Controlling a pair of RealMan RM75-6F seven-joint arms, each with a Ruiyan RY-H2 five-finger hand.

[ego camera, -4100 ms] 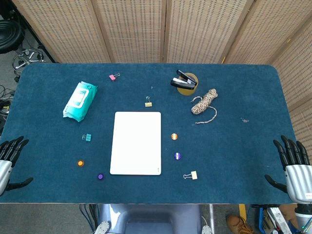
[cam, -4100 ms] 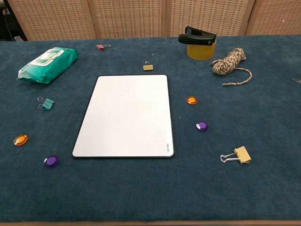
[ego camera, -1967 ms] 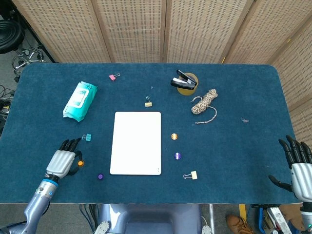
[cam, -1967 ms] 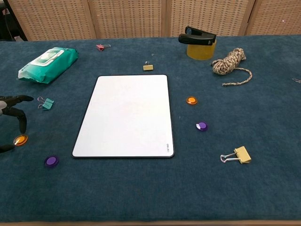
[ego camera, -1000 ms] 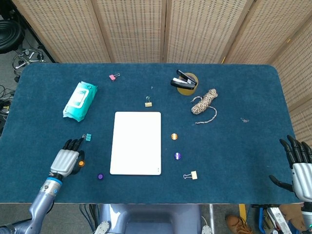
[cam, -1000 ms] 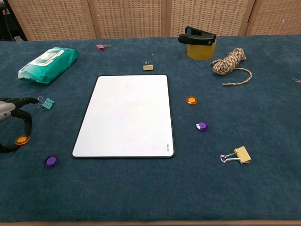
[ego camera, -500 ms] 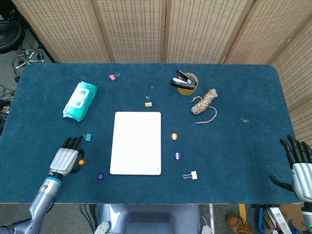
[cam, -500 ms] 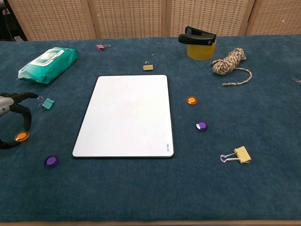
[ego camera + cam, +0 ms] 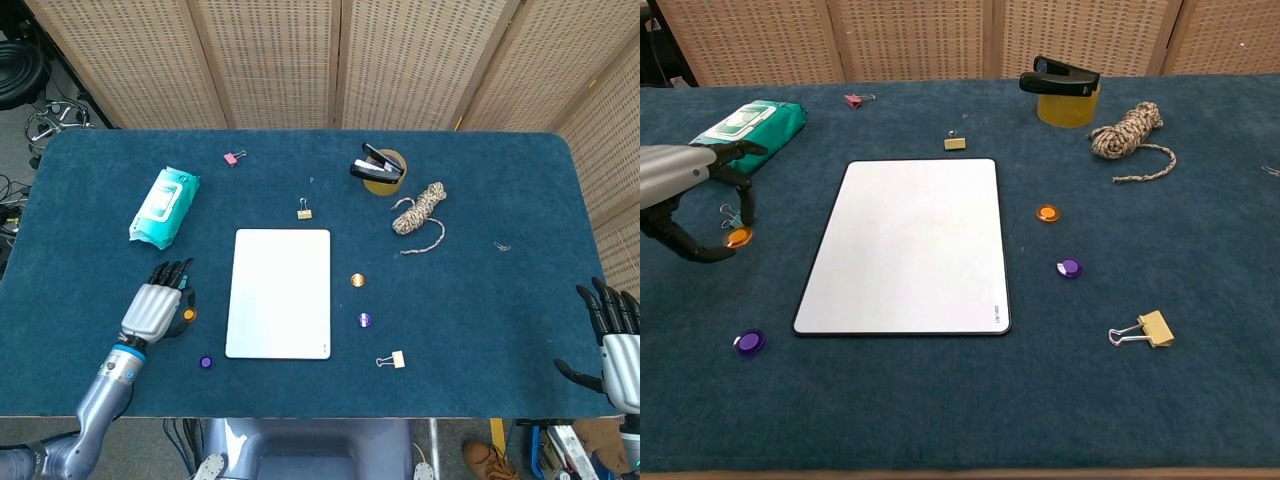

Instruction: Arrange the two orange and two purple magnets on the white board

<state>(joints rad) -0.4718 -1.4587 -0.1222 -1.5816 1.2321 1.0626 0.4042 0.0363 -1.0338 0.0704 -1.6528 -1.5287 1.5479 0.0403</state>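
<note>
Four woven screens are backing a blue-felt table. Wipes pack, stapler, rope and a binder clip are sitting around the white board. Left hand is pinching one orange magnet left of the board. Other orange magnet and a purple magnet are lying right; second purple magnet front-left. Only the head view is catching the right hand, fingers spread, holding nothing.

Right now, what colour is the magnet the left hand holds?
Orange magnet, pinched in the left hand; clearest in chest view.
</note>
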